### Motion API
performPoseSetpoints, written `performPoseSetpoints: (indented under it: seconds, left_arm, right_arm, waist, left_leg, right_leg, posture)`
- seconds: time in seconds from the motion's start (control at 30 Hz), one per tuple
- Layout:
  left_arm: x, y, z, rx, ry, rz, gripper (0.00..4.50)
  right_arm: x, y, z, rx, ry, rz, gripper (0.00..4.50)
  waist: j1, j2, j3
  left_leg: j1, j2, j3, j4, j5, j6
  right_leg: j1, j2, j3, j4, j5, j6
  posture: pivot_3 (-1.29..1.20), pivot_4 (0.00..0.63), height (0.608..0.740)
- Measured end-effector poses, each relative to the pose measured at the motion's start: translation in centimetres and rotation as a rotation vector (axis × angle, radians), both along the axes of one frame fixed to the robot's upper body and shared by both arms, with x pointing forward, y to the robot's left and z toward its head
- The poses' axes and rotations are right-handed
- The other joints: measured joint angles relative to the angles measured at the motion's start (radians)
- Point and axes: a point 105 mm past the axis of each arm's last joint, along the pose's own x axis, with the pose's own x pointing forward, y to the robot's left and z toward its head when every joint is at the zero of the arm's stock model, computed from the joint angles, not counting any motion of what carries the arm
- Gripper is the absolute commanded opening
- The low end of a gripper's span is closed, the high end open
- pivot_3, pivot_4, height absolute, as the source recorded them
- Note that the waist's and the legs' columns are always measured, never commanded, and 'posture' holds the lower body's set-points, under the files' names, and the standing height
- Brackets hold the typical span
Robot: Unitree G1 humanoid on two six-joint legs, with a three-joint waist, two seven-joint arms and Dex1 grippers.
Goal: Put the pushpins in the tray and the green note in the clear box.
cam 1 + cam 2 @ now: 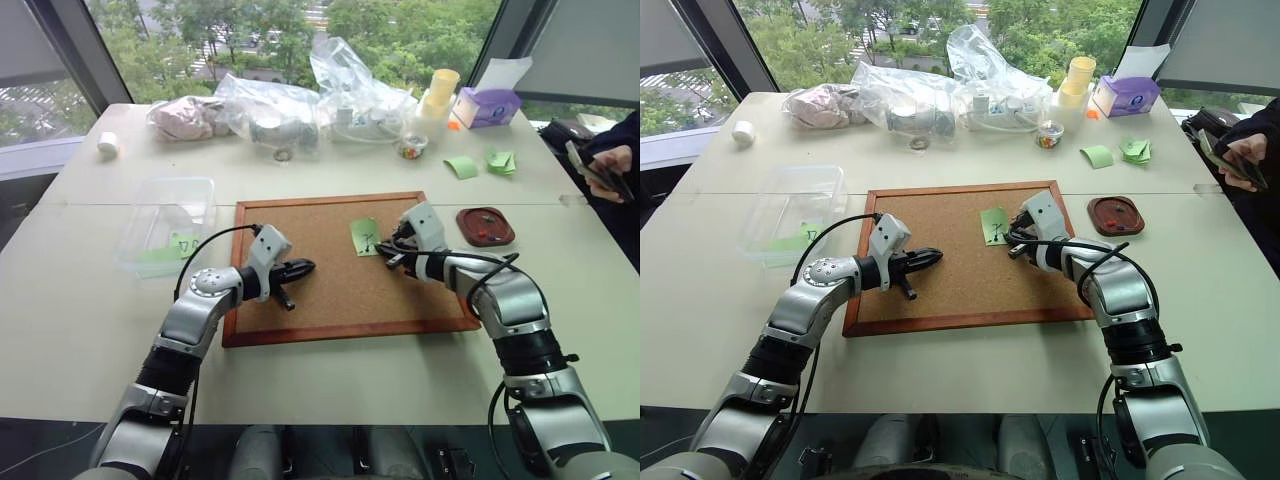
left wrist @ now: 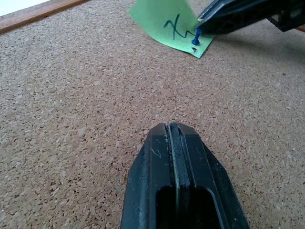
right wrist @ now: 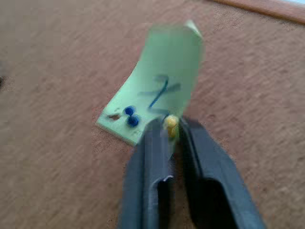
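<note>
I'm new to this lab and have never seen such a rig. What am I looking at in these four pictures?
A two-armed humanoid robot works at a table. Two pictures come from cameras in its head, looking down over its arms; the other two sit on its wrists, looking along the jaws.

On the table lies a cork board with a green note pinned to it. Beside it are a clear box already holding a green slip, a small dark tray, plastic bags and spare green papers.

The right gripper has its jaws shut on a yellow pushpin at the note's edge; a blue pushpin sits nearby. The left gripper hovers shut, holding nothing.
</note>
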Motion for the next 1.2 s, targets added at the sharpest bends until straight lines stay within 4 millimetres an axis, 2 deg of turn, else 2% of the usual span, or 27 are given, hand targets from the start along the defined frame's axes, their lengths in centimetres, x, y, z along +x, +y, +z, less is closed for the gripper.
performPoseSetpoints:
  seconds: [0.33, 0.4, 0.5, 0.57, 0.7, 0.8, 0.87, 0.93, 1.03, 1.2]
  left_arm:
    - [-0.2, -0.1, 0.0, 0.001, 0.007, -0.003, 0.00]
    - [-0.3, -0.1, 0.0, 0.001, 0.007, -0.003, 0.00]
    - [-0.3, -0.1, -0.1, 0.000, 0.008, -0.003, 0.00]
    - [-0.3, -0.1, -0.1, 0.001, 0.009, -0.003, 0.00]
    - [-0.3, -0.2, -0.1, -0.001, 0.009, -0.003, 0.00]
    - [-0.3, -0.2, -0.1, -0.001, 0.009, -0.004, 0.00]
    - [-0.3, -0.2, -0.1, -0.001, 0.009, -0.004, 0.00]
    - [-0.4, -0.3, -0.1, -0.002, 0.010, -0.007, 0.00]
    - [-0.4, -0.2, -0.1, -0.001, 0.010, -0.009, 0.00]
    - [-0.4, -0.1, -0.1, 0.001, 0.010, -0.006, 0.00]
  right_arm:
    - [-0.3, -0.6, 0.9, -0.014, 0.006, -0.006, 0.09]
    - [-0.2, -0.5, 1.9, -0.009, -0.019, 0.000, 0.09]
    - [0.6, -2.3, 5.7, -0.024, -0.126, -0.053, 0.09]
    - [0.7, -2.9, 6.6, -0.024, -0.151, -0.072, 0.09]
    - [0.7, -2.7, 6.2, -0.028, -0.135, -0.066, 0.09]
    - [1.0, -3.4, 6.1, -0.044, -0.147, -0.104, 0.09]
    - [2.3, -5.5, 6.0, -0.058, -0.168, -0.227, 0.09]
    - [3.4, -8.9, 6.3, -0.075, -0.193, -0.399, 0.09]
    - [3.9, -12.8, 6.1, -0.073, -0.199, -0.575, 0.09]
    - [3.7, -15.3, 3.9, -0.046, -0.127, -0.676, 0.09]
  waist:
    - [0.004, 0.000, 0.000]
    - [0.004, 0.000, 0.000]
    - [0.004, 0.000, 0.000]
    - [0.004, -0.001, 0.000]
    - [0.004, -0.001, 0.000]
    - [0.004, -0.001, 0.000]
    - [0.004, -0.001, 0.000]
    - [0.004, -0.001, 0.000]
    - [0.004, -0.001, 0.000]
    - [0.002, 0.000, 0.000]
  left_leg:
    - [-0.001, 0.000, 0.000, 0.000, 0.000, 0.000]
    - [-0.001, 0.000, 0.000, 0.000, 0.000, 0.000]
    - [-0.001, 0.000, 0.000, 0.000, -0.001, 0.001]
    - [0.000, 0.000, 0.000, 0.000, -0.001, 0.001]
    - [-0.001, 0.000, 0.000, 0.000, -0.001, 0.001]
    - [-0.001, 0.000, 0.000, 0.000, -0.001, 0.001]
    - [0.000, 0.000, 0.000, 0.000, -0.001, 0.001]
    - [-0.001, 0.000, 0.001, 0.000, -0.001, 0.001]
    - [0.000, 0.000, 0.001, -0.001, 0.000, 0.001]
    - [0.000, 0.000, 0.001, 0.000, 0.000, 0.001]
  right_leg:
    - [-0.001, -0.001, 0.000, 0.000, 0.000, 0.000]
    - [-0.001, -0.001, 0.000, 0.000, 0.000, 0.000]
    - [0.000, -0.001, 0.000, 0.000, 0.000, 0.000]
    - [0.000, -0.001, 0.000, -0.001, 0.000, 0.000]
    - [0.000, -0.001, 0.000, -0.001, 0.000, 0.000]
    - [0.000, -0.001, 0.000, -0.001, 0.000, 0.000]
    - [0.000, -0.001, 0.000, -0.001, 0.000, 0.000]
    - [0.000, -0.001, 0.000, -0.001, 0.000, 0.000]
    - [0.000, -0.001, 0.000, -0.001, 0.000, 0.000]
    - [0.000, -0.001, 0.000, -0.001, 0.000, 0.000]
  posture:
    - [0.00, 0.150, 0.740]
    - [0.00, 0.150, 0.740]
    - [0.00, 0.150, 0.740]
    - [0.00, 0.150, 0.740]
    - [0.00, 0.150, 0.740]
    - [0.00, 0.150, 0.740]
    - [0.00, 0.150, 0.740]
    - [0.00, 0.150, 0.740]
    - [0.00, 0.150, 0.740]
    - [0.00, 0.150, 0.740]
